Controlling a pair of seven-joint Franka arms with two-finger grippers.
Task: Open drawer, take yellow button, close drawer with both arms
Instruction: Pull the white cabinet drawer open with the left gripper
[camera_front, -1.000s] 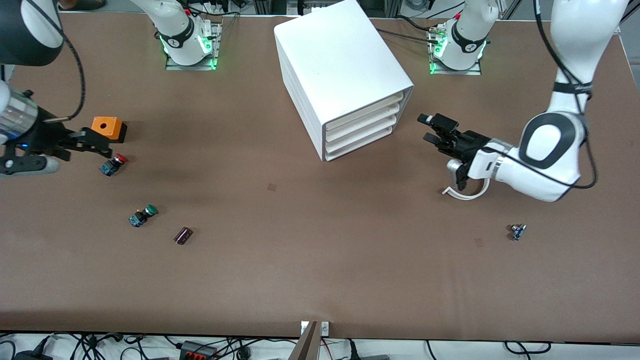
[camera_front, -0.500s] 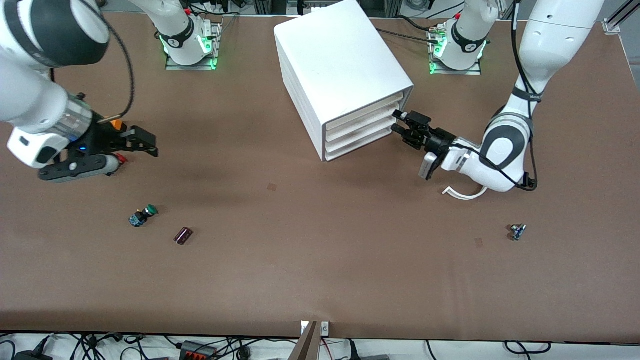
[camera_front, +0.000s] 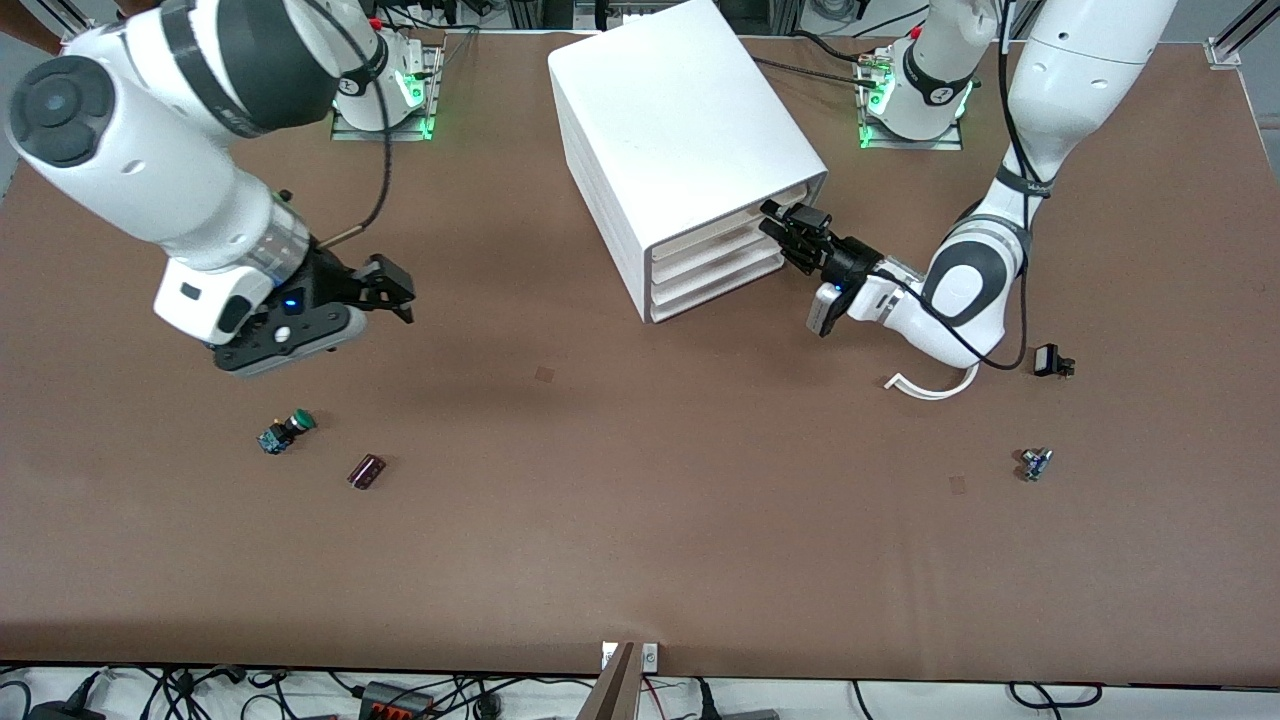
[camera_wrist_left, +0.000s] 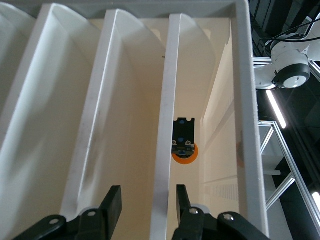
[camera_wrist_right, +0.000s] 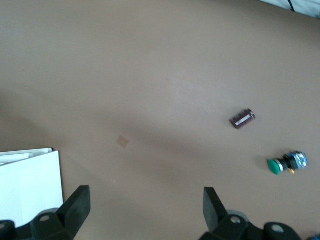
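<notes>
- Since a second ago the left gripper (camera_front: 783, 227) has moved in from open tabletop to the front of the cabinet (camera_front: 680, 140), and the right arm has swung toward the middle, so the orange box and red-capped button it was beside are now hidden under it.
- A small black part (camera_front: 1050, 361), covered by the left arm before, now shows on the tabletop (camera_front: 640, 520) at the left arm's end.
- The tabletop is a brown, matte sheet; cables and power strips run along its edge nearest the front camera, and both arm bases glow green.
- Loose on it: a green-capped button (camera_front: 285, 431) and a small dark cylinder (camera_front: 366, 471) toward the right arm's end; a curved white strip (camera_front: 930, 386) and a tiny blue-and-black part (camera_front: 1035, 464) toward the left arm's end.
- The drawer (camera_wrist_left: 162, 150) is the topmost of four in the cabinet, white and shallow, and sits closed.
- The button (camera_wrist_left: 184, 145), orange cap on a black and blue body, lies inside that drawer, seen in the left wrist view.
- The left gripper (camera_wrist_left: 145, 205) is open, one finger on each side of the drawer's front lip, not clamped.
- The right gripper (camera_front: 390, 290) hangs open over bare tabletop, holding nothing.
</notes>
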